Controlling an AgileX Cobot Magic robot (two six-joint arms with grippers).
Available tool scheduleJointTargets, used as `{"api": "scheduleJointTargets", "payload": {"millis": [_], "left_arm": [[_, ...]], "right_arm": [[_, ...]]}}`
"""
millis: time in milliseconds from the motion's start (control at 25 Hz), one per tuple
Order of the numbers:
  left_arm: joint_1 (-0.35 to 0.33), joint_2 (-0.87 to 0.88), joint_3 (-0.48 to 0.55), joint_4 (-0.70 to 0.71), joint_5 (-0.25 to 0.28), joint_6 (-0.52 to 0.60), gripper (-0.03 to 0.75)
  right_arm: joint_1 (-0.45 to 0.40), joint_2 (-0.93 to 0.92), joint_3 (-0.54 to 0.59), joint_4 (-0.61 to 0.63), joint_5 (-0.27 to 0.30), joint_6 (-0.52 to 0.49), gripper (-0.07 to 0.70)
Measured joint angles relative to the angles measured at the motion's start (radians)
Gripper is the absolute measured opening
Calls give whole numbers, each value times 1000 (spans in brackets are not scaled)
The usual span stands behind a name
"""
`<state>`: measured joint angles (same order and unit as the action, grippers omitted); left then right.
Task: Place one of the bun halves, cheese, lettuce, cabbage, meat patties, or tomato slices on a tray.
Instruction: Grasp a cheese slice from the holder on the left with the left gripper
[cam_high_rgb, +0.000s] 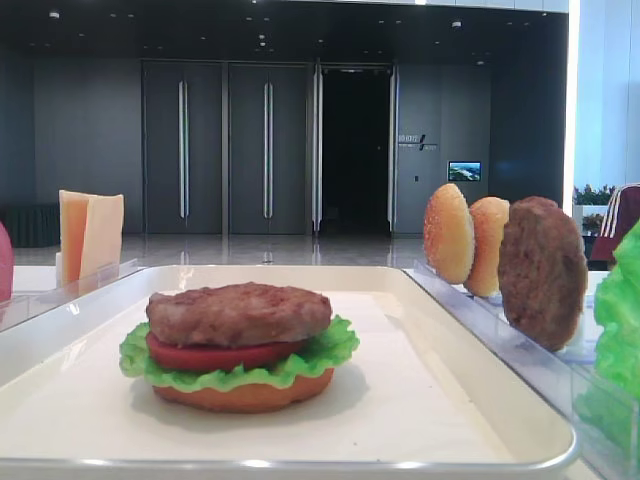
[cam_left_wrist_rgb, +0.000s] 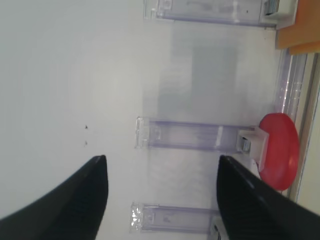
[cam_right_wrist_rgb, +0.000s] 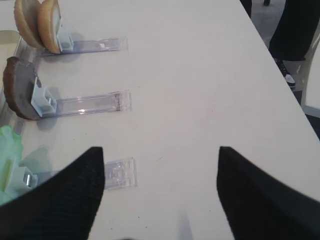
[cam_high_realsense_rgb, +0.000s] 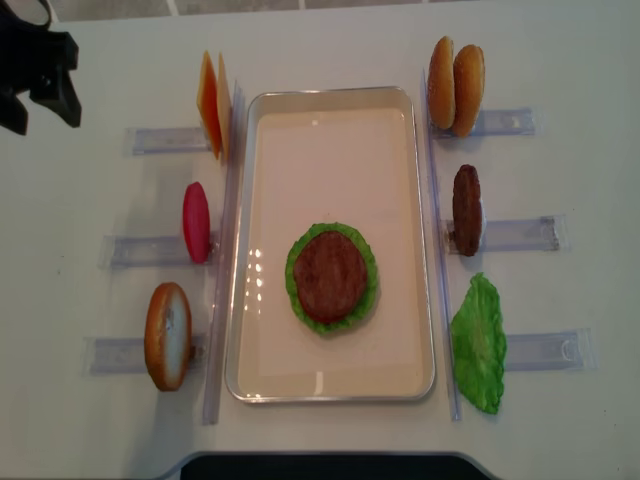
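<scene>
The white tray (cam_high_realsense_rgb: 330, 390) holds one stack: a brown meat patty (cam_high_rgb: 238, 312) on a tomato slice (cam_high_rgb: 215, 355), green lettuce (cam_high_rgb: 330, 348) and a flat bun bottom (cam_high_rgb: 240, 395). Left of the tray, cheese slices (cam_high_realsense_rgb: 210, 105), a red tomato slice (cam_high_realsense_rgb: 196, 222) and a bun half (cam_high_realsense_rgb: 168, 335) stand in racks. To its right stand two bun halves (cam_high_realsense_rgb: 455, 85), a patty (cam_high_realsense_rgb: 466, 210) and a lettuce leaf (cam_high_realsense_rgb: 478, 343). My left gripper (cam_left_wrist_rgb: 162, 159) hangs open over bare table beside the tomato slice (cam_left_wrist_rgb: 278, 150). My right gripper (cam_right_wrist_rgb: 160, 150) is open and holds nothing, near the patty (cam_right_wrist_rgb: 17, 95).
Clear plastic racks (cam_high_realsense_rgb: 520, 233) lie on both sides of the tray. My left gripper hangs at the far left corner. The table edge (cam_right_wrist_rgb: 280, 75) runs to the right of my right gripper. Bare white tabletop lies under both grippers.
</scene>
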<state>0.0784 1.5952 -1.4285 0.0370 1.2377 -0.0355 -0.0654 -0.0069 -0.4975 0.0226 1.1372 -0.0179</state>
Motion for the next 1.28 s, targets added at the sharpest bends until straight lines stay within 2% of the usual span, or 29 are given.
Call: {"api": "scheduleJointTargets", "payload": {"millis": [360,760,1000,1160,1280], "left_arm": [[0,100,-57,-37,-1,1,517],[0,114,-66,-3,-2,2,517],[0,125,-76,-3,-32,26,517],[0,193,-147,-2,-17,27,517],[0,268,-244,-9,-13,28,517]], "right_arm": [[0,0,0,0,0,0,485],[0,0,0,0,0,0,485],[0,0,0,0,0,0,485],[0,0,0,0,0,0,485],[0,0,0,0,0,0,485]]}}
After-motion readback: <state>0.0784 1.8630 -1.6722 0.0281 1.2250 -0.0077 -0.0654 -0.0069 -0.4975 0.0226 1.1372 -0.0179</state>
